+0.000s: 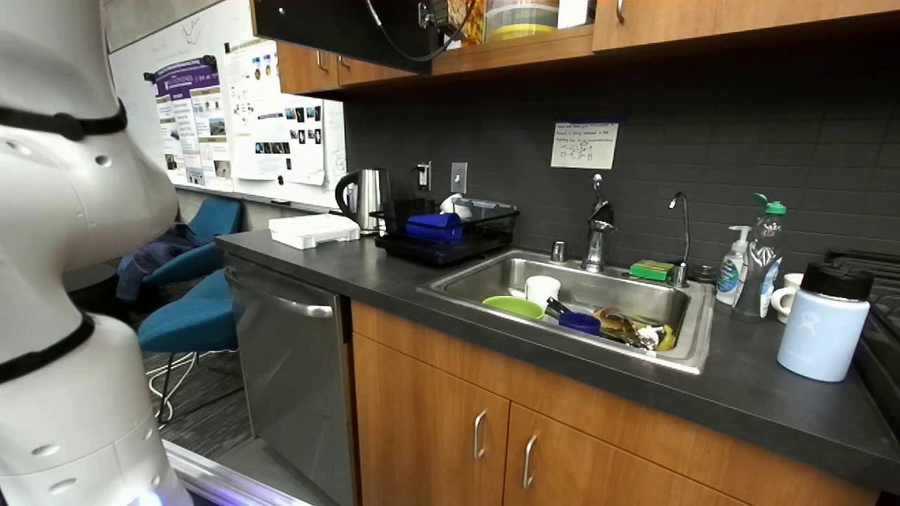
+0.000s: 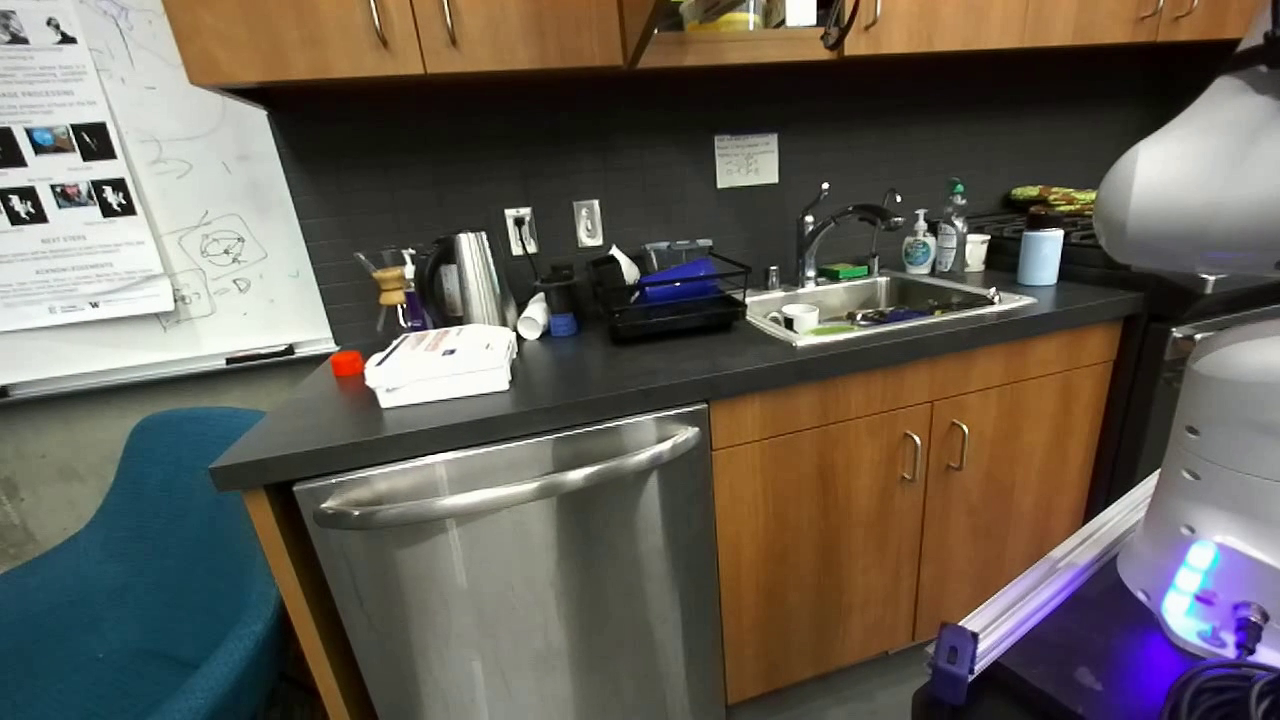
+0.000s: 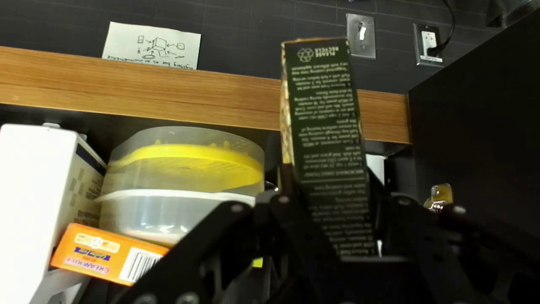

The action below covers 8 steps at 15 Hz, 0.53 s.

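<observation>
In the wrist view a narrow dark green box (image 3: 325, 105) with printed cooking directions stands between the fingers of my gripper (image 3: 331, 177), which is shut on it. The lower part of the box is hidden by the dark fingers. Left of it on the cabinet shelf sits a round clear container (image 3: 185, 164) with a yellow part inside. An orange box (image 3: 105, 253) lies below that container, beside a white box (image 3: 38, 198). The wooden shelf edge (image 3: 168, 97) runs behind the green box. In the exterior views the gripper can't be made out near the top edge.
A dark open cabinet door (image 3: 472, 135) with a metal hinge (image 3: 441, 194) stands to the right. Under the cabinets, the counter holds a sink (image 1: 696, 344) with dishes, a dish rack (image 1: 450, 242), a kettle (image 1: 373, 197) and a light blue bottle (image 1: 823, 337).
</observation>
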Tool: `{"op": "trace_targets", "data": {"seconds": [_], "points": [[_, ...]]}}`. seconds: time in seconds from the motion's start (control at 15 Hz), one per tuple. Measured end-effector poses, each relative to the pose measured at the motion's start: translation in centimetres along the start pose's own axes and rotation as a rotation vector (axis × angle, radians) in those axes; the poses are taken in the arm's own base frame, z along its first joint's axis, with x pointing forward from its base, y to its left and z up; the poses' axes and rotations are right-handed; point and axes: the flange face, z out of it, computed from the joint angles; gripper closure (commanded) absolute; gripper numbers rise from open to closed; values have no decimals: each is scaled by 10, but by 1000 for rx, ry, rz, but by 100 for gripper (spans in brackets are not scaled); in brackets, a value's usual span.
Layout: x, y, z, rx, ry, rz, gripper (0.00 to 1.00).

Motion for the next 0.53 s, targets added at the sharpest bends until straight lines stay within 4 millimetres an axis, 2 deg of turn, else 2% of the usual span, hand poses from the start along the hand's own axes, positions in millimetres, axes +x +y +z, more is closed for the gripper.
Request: {"op": "trace_targets", "data": {"seconds": [0.27, 0.53], "points": [[13, -13, 15, 8, 26, 1, 87], [28, -36, 27, 11, 43, 21, 87]]}}
